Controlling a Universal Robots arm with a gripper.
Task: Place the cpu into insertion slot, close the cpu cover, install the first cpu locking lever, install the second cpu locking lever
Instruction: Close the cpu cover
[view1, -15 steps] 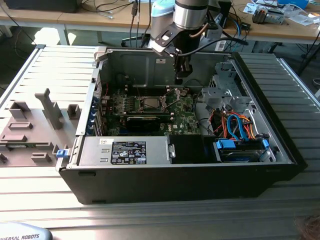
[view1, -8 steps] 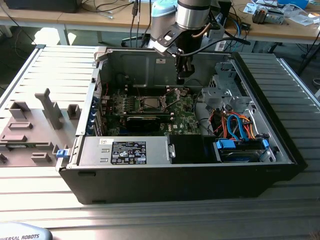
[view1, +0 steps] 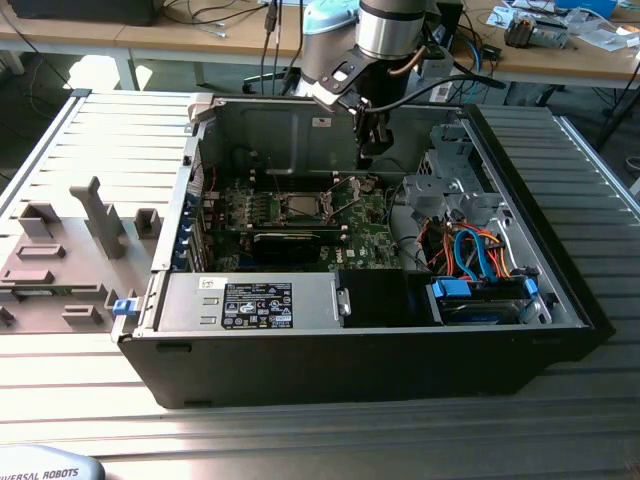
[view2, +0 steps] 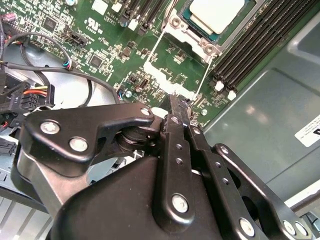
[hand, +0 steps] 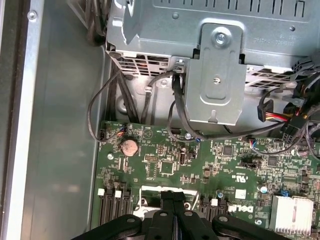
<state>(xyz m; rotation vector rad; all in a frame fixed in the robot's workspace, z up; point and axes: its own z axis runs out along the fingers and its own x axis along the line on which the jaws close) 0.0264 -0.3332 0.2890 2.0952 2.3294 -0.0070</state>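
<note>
- Silver-grey metal marks your target: the cpu (view2: 217, 12) already lies flat in its socket on the green motherboard (view2: 100, 45), with the silvery cpu cover (view2: 177, 25) standing open to one side.
- You'll find the black gripper (view2: 176, 102) low over the board, just beside the socket's near edge. Its fingers are pressed together with no gap between the tips.
- The tips sit right at the end of the open cpu cover (view2: 155, 50), which sticks out from the socket. They pinch nothing.
- On one side of the socket the long memory slots (view2: 260, 40) run along the board's edge, and past them is the bare grey case wall (view2: 260, 110).
- In the first wrist view the metal drive cage (hand: 215, 75) overhangs the board's far edge, and dark cables (hand: 95, 115) loop down beside it, so room there is tight.
- In the exterior view the arm drops into the open case between the rear wall and the drive cage.
</note>
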